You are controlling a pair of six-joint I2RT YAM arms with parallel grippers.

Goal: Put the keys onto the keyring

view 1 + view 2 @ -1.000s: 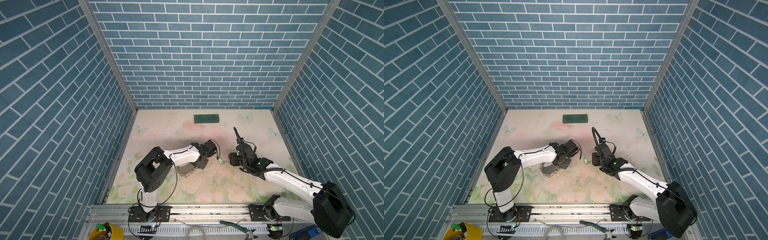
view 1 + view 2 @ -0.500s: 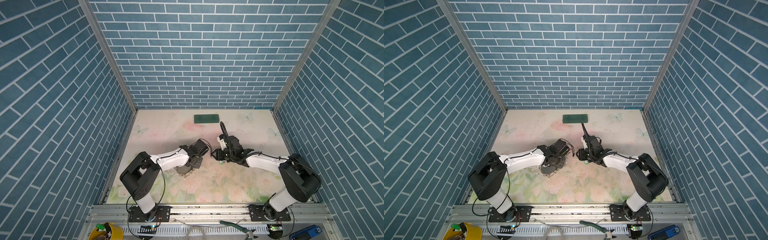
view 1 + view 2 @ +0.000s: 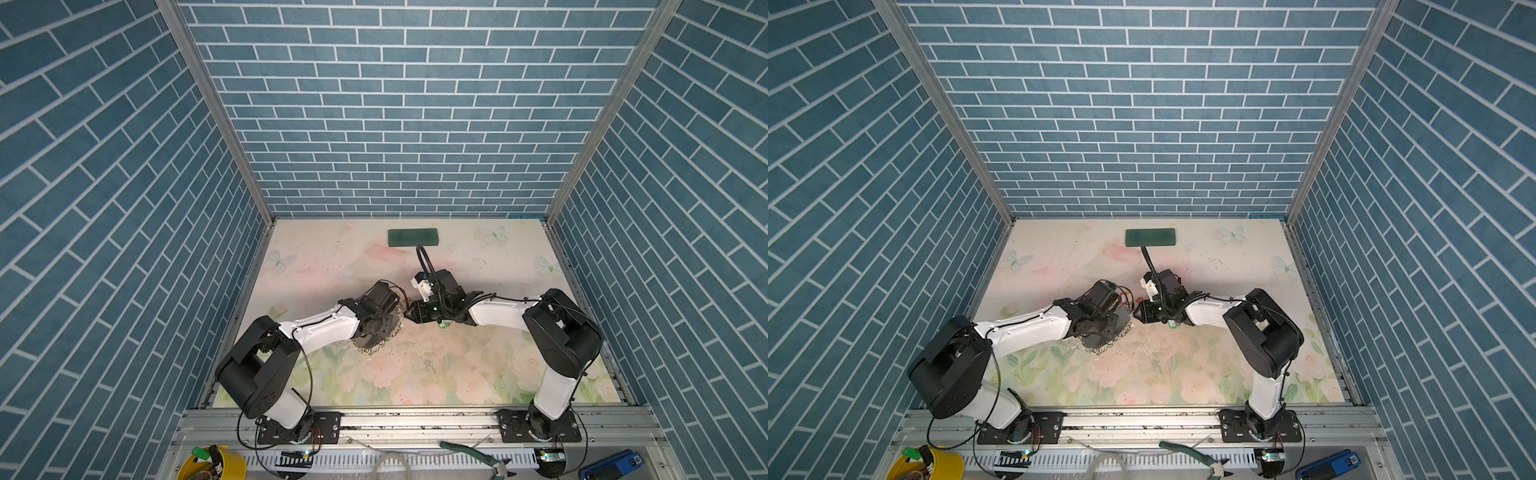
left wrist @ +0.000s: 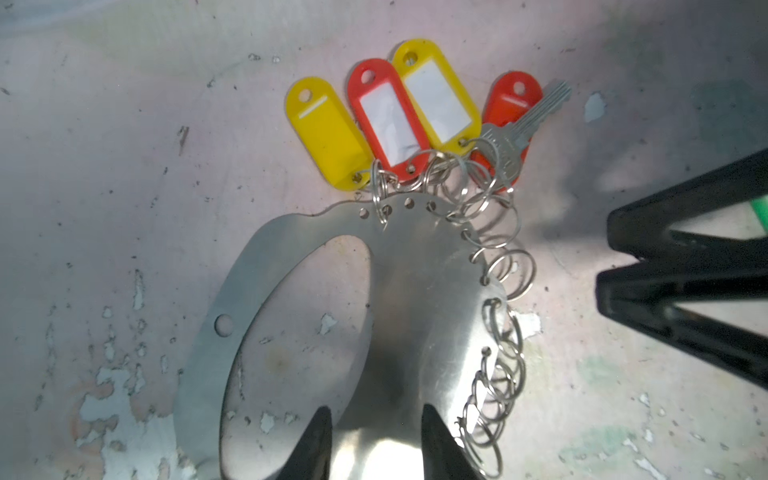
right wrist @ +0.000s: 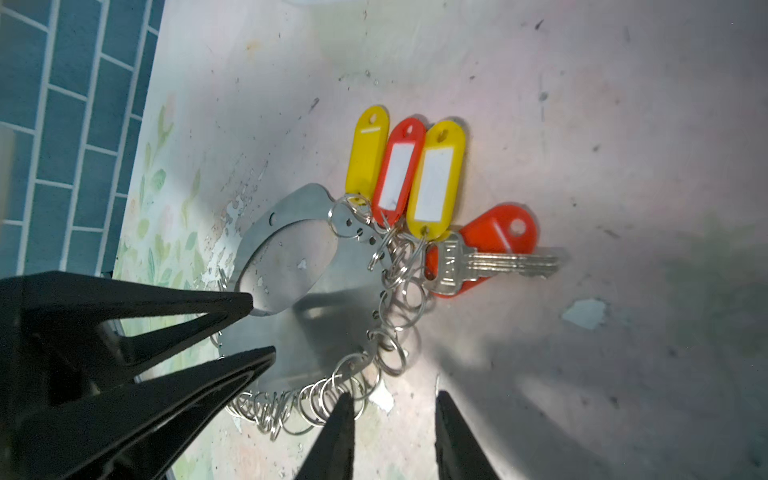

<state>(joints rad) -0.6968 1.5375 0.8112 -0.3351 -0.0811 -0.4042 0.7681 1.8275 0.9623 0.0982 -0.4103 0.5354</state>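
Keyring [image 4: 415, 299] lying flat on the desk [image 4: 124, 166], at the centre of both top views. Yellow and red tags [image 4: 399, 120] and a silver key [image 4: 519, 133] fan from its rim. Left gripper [image 4: 376, 415] is spread above the hoop. Right gripper [image 5: 395, 399] is spread beside the split rings [image 5: 332, 399].
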